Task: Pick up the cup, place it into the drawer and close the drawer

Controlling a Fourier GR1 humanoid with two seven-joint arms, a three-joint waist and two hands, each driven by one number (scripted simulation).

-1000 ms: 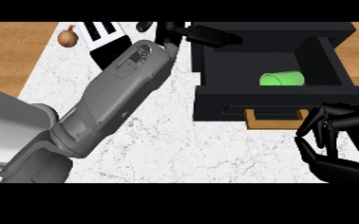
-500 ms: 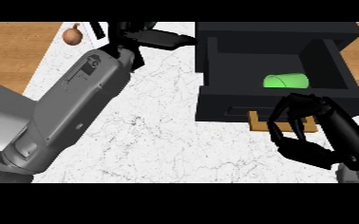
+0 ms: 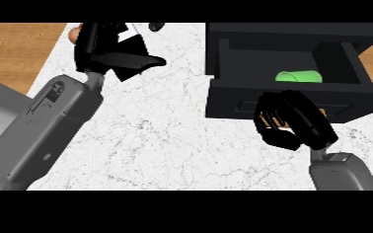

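A green cup (image 3: pixel 299 76) lies on its side inside the open black drawer (image 3: pixel 233 106) at the upper right. My right hand (image 3: pixel 295 120) hangs at the drawer's front panel with its fingers curled and nothing held, covering the wooden handle. My left hand (image 3: pixel 109 49) is at the upper left over the white counter, fingers relaxed and empty, well away from the drawer.
An onion (image 3: pixel 73 33) peeks out beside my left hand at the counter's back edge. A small dark object (image 3: pixel 157 26) lies at the back. A wooden floor strip (image 3: pixel 25 49) borders the marble counter (image 3: pixel 167 143) on the left.
My left arm has swung left, away from the drawer. My right hand has risen from the lower right up to the drawer's front. The cup has stayed in the drawer.
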